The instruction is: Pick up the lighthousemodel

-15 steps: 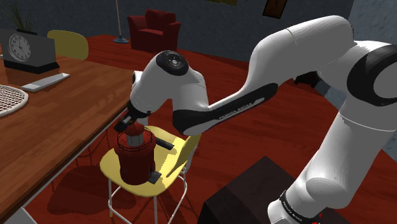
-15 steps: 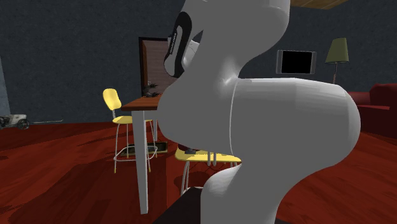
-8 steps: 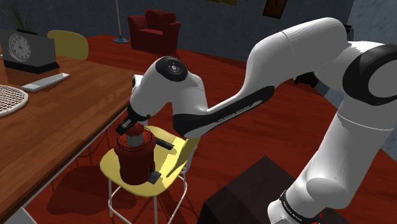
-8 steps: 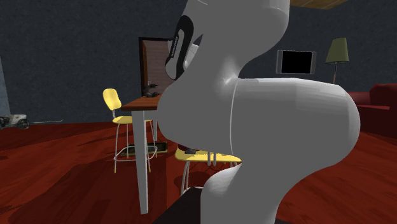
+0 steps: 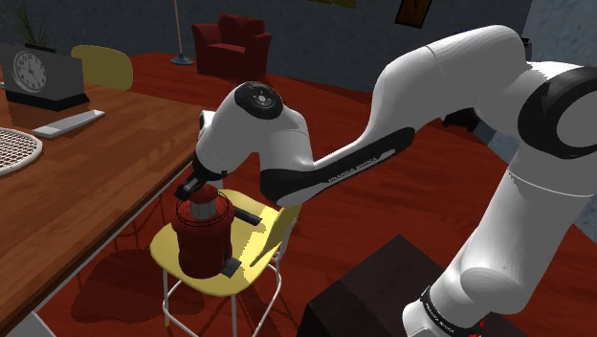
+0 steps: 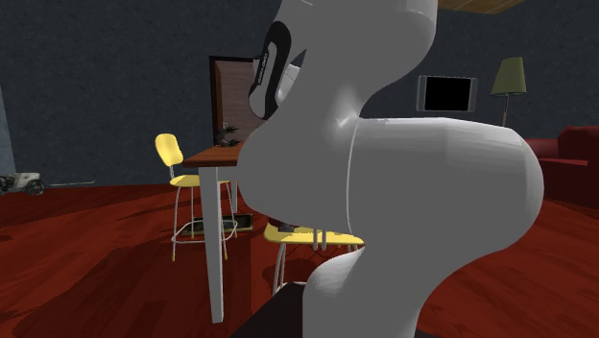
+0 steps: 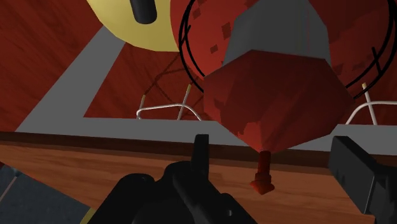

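The lighthouse model [image 5: 203, 235] is dark red, with a black wire railing below its lantern. It stands upright on the seat of a yellow chair [image 5: 260, 239] next to the wooden table [image 5: 86, 182]. My gripper [image 5: 198, 190] comes down on its top from above. In the wrist view the red roof [image 7: 273, 95] sits between the two black fingers [image 7: 201, 153], which stand wide apart, so the gripper [image 7: 273, 153] is open. The model's base rests on the seat.
The table carries a clock [image 5: 33, 72], a grey remote [image 5: 69, 123] and a mesh racket head [image 5: 14, 148]. A second yellow chair [image 5: 100, 65] and a red armchair [image 5: 232, 43] stand behind. The dark stand [image 5: 383, 287] is at lower right. My white arm [image 6: 384, 173] blocks most of the second exterior view.
The fingers are still wide apart at the lighthouse's roof. The arm has shifted only slightly; the model still stands on the chair.
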`<state>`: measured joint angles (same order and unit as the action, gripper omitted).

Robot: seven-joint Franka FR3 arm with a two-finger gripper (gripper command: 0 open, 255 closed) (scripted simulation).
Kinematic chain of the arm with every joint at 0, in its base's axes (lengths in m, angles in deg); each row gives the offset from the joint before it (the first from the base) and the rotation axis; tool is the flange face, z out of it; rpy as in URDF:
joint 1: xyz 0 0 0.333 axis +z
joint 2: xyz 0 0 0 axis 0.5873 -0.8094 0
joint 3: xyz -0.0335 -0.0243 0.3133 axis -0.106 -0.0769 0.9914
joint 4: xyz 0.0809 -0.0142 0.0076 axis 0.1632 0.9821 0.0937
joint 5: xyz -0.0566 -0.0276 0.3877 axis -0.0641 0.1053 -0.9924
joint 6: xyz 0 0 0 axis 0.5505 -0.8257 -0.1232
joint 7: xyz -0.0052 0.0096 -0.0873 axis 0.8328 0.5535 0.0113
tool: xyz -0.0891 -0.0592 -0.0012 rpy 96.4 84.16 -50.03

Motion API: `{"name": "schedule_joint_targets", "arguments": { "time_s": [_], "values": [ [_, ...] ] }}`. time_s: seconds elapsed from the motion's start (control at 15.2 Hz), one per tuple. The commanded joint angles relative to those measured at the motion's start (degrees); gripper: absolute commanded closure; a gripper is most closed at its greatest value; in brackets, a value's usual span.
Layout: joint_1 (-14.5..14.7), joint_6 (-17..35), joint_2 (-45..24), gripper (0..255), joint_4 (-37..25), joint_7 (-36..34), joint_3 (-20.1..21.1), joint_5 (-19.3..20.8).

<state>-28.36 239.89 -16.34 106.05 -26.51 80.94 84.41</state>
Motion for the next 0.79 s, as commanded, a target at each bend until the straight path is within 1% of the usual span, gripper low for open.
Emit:
{"name": "schedule_joint_targets", "arguments": {
  "time_s": [0.0,0.73],
  "values": [
    [-0.3,-0.7,0.8,255,-0.5,1.4,0.4,-1.6],
    [-1.5,-6.2,4.6,255,-4.3,9.3,2.1,-10.5]
  ]
}}
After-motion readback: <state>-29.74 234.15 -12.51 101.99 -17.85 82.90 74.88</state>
